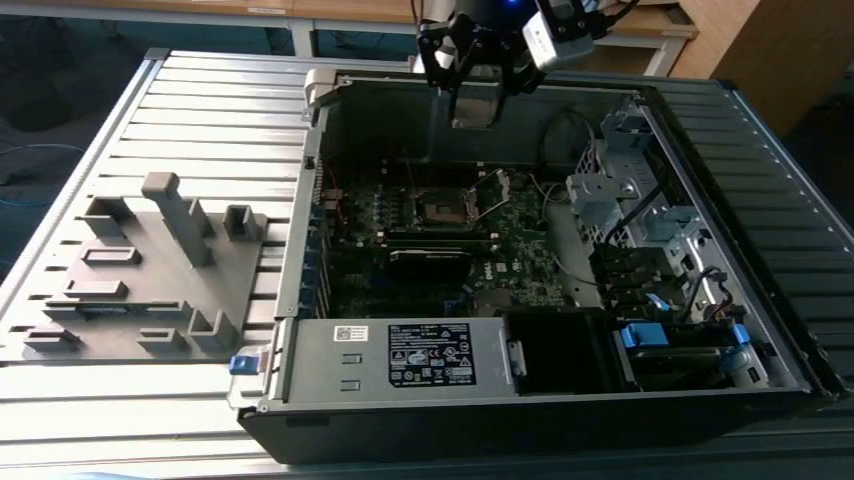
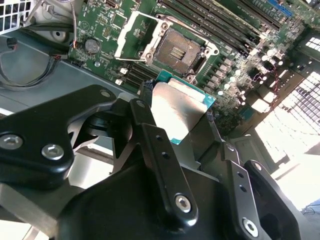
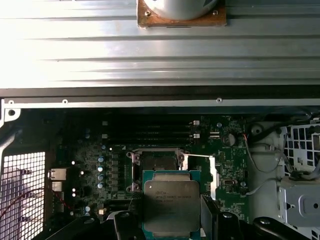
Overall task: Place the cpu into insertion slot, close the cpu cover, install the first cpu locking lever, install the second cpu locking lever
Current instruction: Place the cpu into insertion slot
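Observation:
My gripper hangs over the far wall of the open computer case, above the motherboard. In both wrist views it is shut on the cpu, a flat silver-faced chip with a teal edge, gripped by two opposite sides. The black fingers flank the chip. The insertion slot lies open and dark on the board below; the cpu partly hides it in the first wrist view. The cpu cover, a silvery frame, is swung up beside the slot.
Long black memory slots run beside the socket. A power supply fills the case's near side, and drive bays and cables its right. A grey fixture plate with upright blocks sits on the slatted table at the exterior view's left.

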